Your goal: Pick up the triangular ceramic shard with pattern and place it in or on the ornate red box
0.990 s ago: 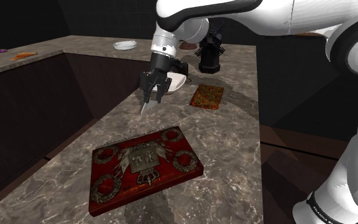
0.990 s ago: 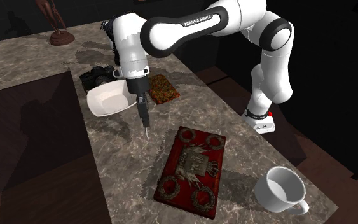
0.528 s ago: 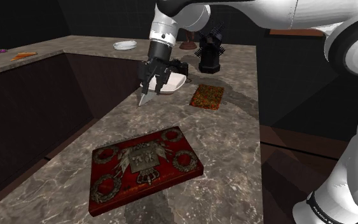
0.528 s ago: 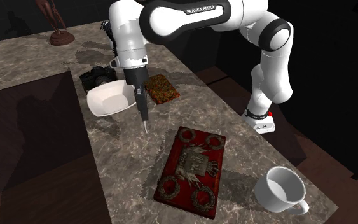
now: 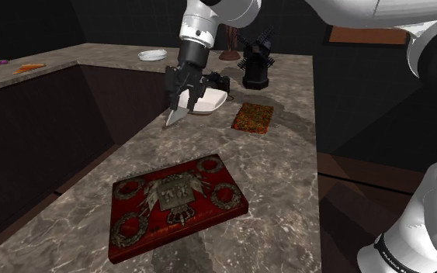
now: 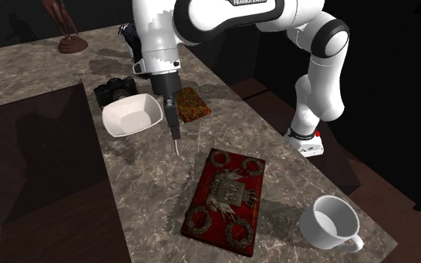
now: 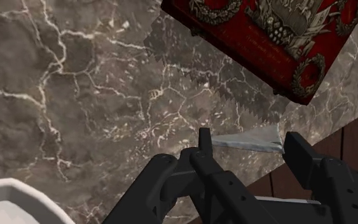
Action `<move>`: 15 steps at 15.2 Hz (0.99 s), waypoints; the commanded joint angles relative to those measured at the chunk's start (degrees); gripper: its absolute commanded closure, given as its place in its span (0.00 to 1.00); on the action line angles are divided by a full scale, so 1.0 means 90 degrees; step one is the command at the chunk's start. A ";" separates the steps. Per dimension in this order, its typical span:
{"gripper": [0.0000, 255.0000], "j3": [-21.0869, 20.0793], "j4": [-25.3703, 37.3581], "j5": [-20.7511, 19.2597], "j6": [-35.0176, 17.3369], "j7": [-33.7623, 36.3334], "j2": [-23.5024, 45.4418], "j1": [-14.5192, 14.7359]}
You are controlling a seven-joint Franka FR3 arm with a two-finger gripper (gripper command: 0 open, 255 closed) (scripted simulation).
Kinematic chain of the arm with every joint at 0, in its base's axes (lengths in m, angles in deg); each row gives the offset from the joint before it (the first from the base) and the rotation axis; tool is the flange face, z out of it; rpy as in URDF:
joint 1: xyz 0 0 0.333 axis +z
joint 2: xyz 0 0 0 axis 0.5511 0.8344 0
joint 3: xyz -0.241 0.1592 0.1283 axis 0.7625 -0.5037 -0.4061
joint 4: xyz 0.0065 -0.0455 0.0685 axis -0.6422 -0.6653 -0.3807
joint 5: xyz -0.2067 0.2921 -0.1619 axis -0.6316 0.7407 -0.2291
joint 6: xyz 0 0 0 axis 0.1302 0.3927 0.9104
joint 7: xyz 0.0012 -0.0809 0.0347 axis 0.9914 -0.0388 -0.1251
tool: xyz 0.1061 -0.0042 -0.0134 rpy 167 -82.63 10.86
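Jaws partly open, pinching the shard [image 7: 252, 138] between the two fingers [image 7: 203, 149]. The gripper [image 5: 179, 105] hangs about upright, and the shard projects below the fingertips, tip down. It is a pale pointed sliver held clear of the tabletop [image 5: 286, 178], and its surface is too small to read for pattern. Against the frames of a second ago, the gripper has risen: the tip then hung just above the marbled surface and now stands visibly higher. In the second exterior view the gripper has also shifted slightly, clear of the bowl's rim. The grip is unchanged. Surroundings, near to far along the tabletop: a white cup [image 6: 332, 224] stands upright at the near end, close to the corner. Next lies the red box [image 5: 178, 203], flat and skewed to the tabletop's edges, its top with wreaths and a crest facing up. It is well apart from the shard, with marbled surface between them in the wrist view. Then comes a white bowl [image 6: 131, 116] by the edge bordering the dark recess, just beside the gripper. A red-and-green patterned mat [image 5: 254, 118] lies near the opposite edge, so the gripper hangs between the two. A black camera [image 6: 115, 90] sits close behind the bowl; contact cannot be told. Farther off are a dark windmill figure [image 5: 257, 62] and a white plate [image 5: 153, 55] near the far edge.
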State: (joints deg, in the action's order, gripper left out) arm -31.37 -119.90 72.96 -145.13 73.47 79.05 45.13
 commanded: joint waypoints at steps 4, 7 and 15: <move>1.00 -0.0224 -0.0985 0.0061 -0.0430 0.0407 -0.0797 0.0322; 1.00 -0.0390 -0.1491 0.0104 -0.0686 0.0683 -0.1209 0.0517; 1.00 -0.0763 -0.2398 0.0208 -0.1265 0.1204 -0.1857 0.0887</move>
State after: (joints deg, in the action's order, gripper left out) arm -38.10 -140.62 74.73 -155.81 84.33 62.56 52.99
